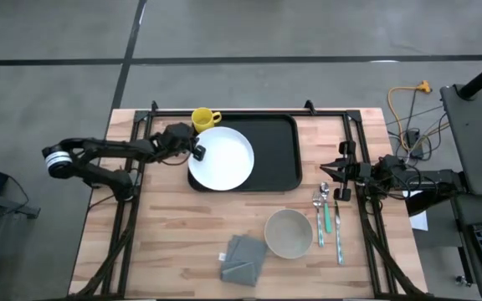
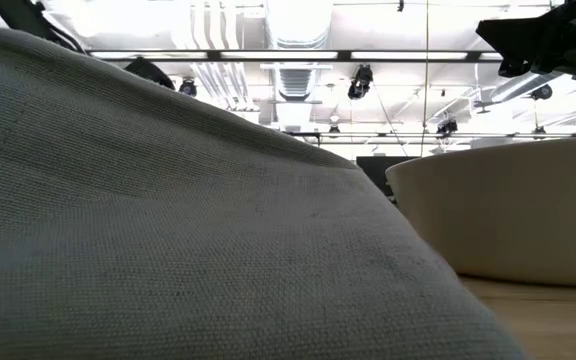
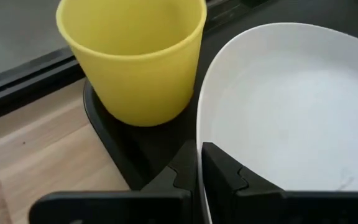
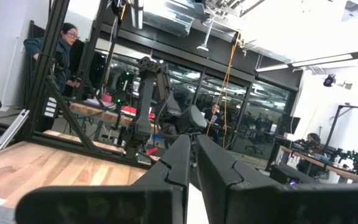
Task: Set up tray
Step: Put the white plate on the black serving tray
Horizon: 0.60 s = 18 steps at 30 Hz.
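Note:
The black tray [image 1: 279, 150] lies at the table's far middle. A white plate [image 1: 224, 159] sits on the tray's left half, its left rim reaching the tray's left edge. A yellow mug [image 1: 204, 119] [image 3: 132, 56] stands in the tray's far left corner. My left gripper [image 1: 197, 151] [image 3: 197, 171] is at the plate's left rim, shut on it. My right gripper [image 1: 331, 171] [image 4: 192, 163] hovers shut by the table's right side, pointing toward the tray and touching nothing. My left gripper pinches the white plate's left rim [image 3: 201, 130] between its two fingers, one finger [image 3: 224, 177] on the plate's inner side, the other [image 3: 178, 177] outside it. It comes slanting down from the table's left. The plate's far side lies over the tray [image 3: 138, 146].
A beige bowl [image 1: 289, 233] [image 2: 508, 215] stands near the table's near edge. A folded grey napkin [image 1: 243, 257] [image 2: 168, 230] lies to its left. Cutlery [image 1: 329, 216] lies to the bowl's right. A black frame rail [image 1: 224, 111] runs along the far edge.

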Each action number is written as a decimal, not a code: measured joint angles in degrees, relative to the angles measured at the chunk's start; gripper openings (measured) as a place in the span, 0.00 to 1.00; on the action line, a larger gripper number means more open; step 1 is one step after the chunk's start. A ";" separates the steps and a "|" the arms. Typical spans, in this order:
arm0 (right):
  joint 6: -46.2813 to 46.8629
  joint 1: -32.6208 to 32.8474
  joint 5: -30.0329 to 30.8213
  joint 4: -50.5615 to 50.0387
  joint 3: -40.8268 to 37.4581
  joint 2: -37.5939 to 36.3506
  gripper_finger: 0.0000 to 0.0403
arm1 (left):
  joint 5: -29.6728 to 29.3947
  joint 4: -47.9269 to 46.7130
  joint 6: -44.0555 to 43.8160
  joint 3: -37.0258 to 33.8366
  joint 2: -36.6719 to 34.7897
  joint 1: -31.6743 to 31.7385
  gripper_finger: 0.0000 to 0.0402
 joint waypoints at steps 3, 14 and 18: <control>0.01 0.00 0.00 0.00 0.00 -0.01 0.04 | -0.24 1.27 0.05 0.00 1.24 0.00 0.00; 0.00 0.00 0.02 0.00 0.00 -0.01 0.04 | -0.46 0.83 0.13 -0.09 3.08 -0.02 0.02; 0.00 0.00 0.00 0.00 0.00 0.00 0.04 | -0.40 0.30 0.32 -0.11 3.08 -0.02 0.06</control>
